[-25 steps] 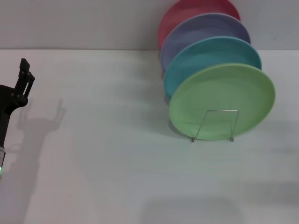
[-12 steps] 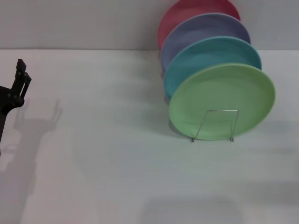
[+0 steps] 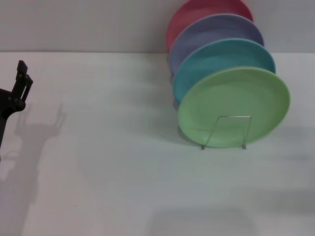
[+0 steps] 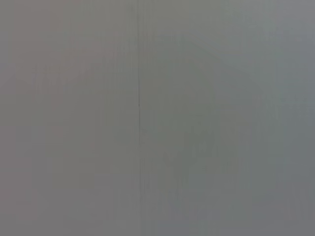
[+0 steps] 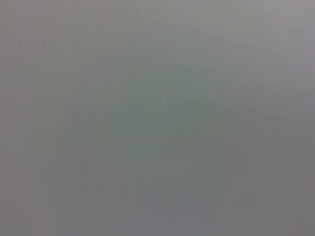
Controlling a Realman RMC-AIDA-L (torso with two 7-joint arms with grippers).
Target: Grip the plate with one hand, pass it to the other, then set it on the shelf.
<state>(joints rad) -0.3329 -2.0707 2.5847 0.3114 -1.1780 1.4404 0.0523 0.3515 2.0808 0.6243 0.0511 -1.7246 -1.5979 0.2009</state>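
The left end effector (image 3: 20,78) sits at the far left edge of the head view, at mid height, a dark shape pointing upward above the counter (image 3: 113,162); it holds nothing, but whether its fingers are parted or closed I cannot tell, since only a narrow dark profile shows; its shadow falls on the counter just to its right. The right end effector does not appear in any view; both wrist views show only a plain grey surface, possibly a wall, with one thin vertical line in the left wrist view.

Well apart from the left end effector, in the upper right of the head view, stand four plates in a row, each upright and leaning a little, each overlapping the one behind; counted from the front: one light green plate (image 3: 234,105), one turquoise-blue plate (image 3: 216,56), one lavender plate (image 3: 211,32), one pink plate (image 3: 197,12) at the back, against the grey wall. The light green plate is the nearest and lowest in the frame; it rests in the shelf (image 3: 224,132), one thin silver wire rack whose front loop crosses the lower part of the plate's face; two small feet of the rack touch the counter just below the plate's rim. No end effector touches any plate.
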